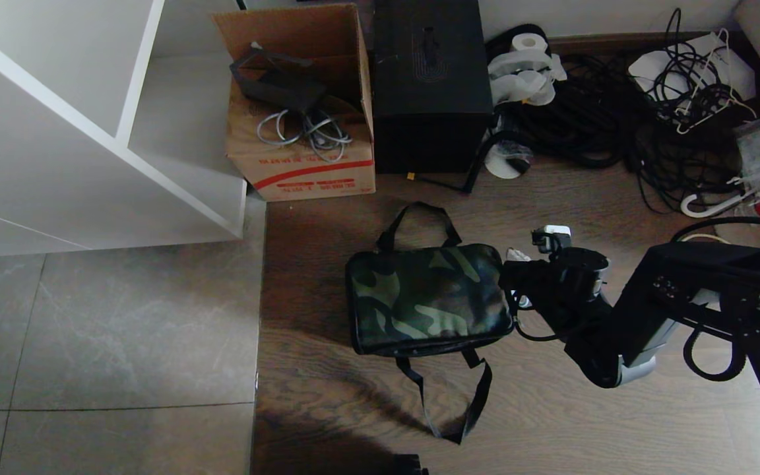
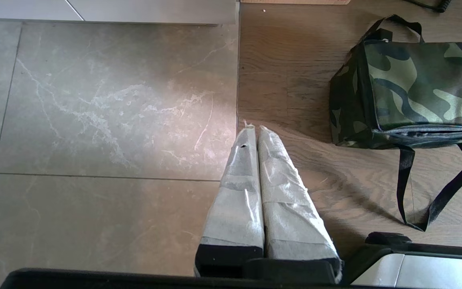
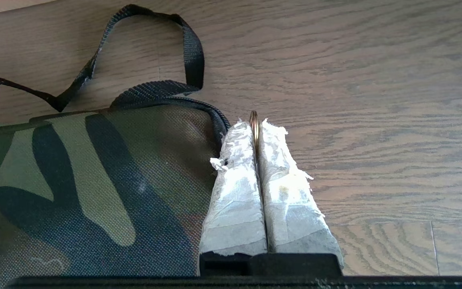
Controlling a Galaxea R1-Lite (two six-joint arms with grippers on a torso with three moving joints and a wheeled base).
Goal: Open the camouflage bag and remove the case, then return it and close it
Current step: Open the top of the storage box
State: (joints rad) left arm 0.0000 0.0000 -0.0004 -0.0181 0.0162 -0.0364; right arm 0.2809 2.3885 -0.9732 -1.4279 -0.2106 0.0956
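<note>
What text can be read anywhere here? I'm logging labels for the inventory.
Cardboard box: red printed lines on its front, too blurred to read.
Black box: a faint line emblem on top, no legible words.
Camouflage bag: no text visible.
Nothing else is legible.

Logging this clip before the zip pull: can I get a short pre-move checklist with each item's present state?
1. Camouflage bag flat on the wood floor: ok.
2. Bag zipped shut, case not visible: ok.
3. Right gripper at the bag's right end, shut on a thin metal ring: ok.
4. Ring is the zip pull: cannot tell.
5. Strap handles lying clear of the right gripper: ok.
6. Left gripper shut, apart from the bag: ok.
</note>
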